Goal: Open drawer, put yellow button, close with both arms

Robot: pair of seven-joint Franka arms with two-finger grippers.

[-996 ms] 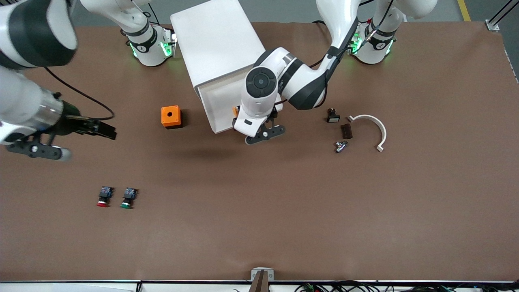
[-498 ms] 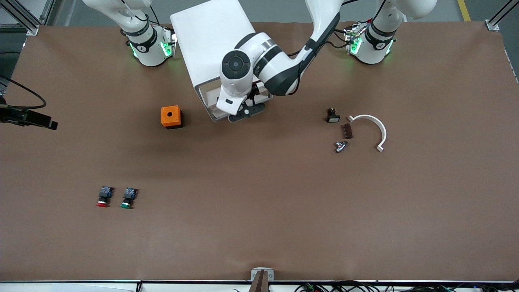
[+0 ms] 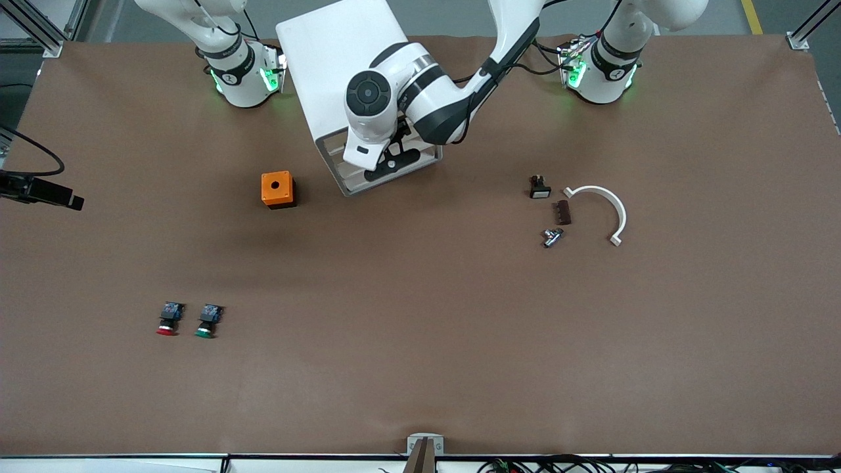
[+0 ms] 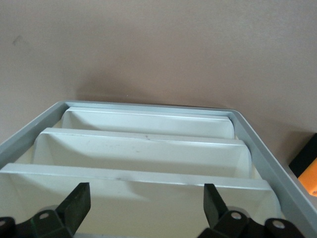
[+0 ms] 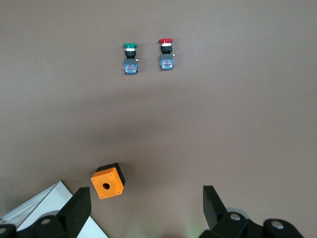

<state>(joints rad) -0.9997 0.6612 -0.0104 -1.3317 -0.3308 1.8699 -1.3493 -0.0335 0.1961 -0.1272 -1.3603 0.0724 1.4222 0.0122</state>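
The white cabinet (image 3: 341,59) stands between the arms' bases, its drawer fronts facing the front camera. The drawer (image 3: 338,161) sits pushed in, level with the grey frame. My left gripper (image 3: 392,163) is at the cabinet's front, open and empty. In the left wrist view its fingers (image 4: 77,201) stand on either side of a cream drawer front (image 4: 143,203). The yellow button is hidden. My right gripper (image 5: 146,198) is open and empty, high over the table at the right arm's end. Only a black part of that hand (image 3: 39,190) shows in the front view.
An orange box (image 3: 276,189) with a hole stands beside the cabinet, toward the right arm's end. A red-capped button (image 3: 169,318) and a green-capped button (image 3: 208,320) lie nearer the front camera. A black switch (image 3: 539,187), brown piece (image 3: 561,212), metal part (image 3: 552,236) and white curved piece (image 3: 621,209) lie toward the left arm's end.
My left gripper moved toward the cabinet and the pulled-out drawer slid in with it. The right hand drew away toward its end of the table, almost out of the front view.
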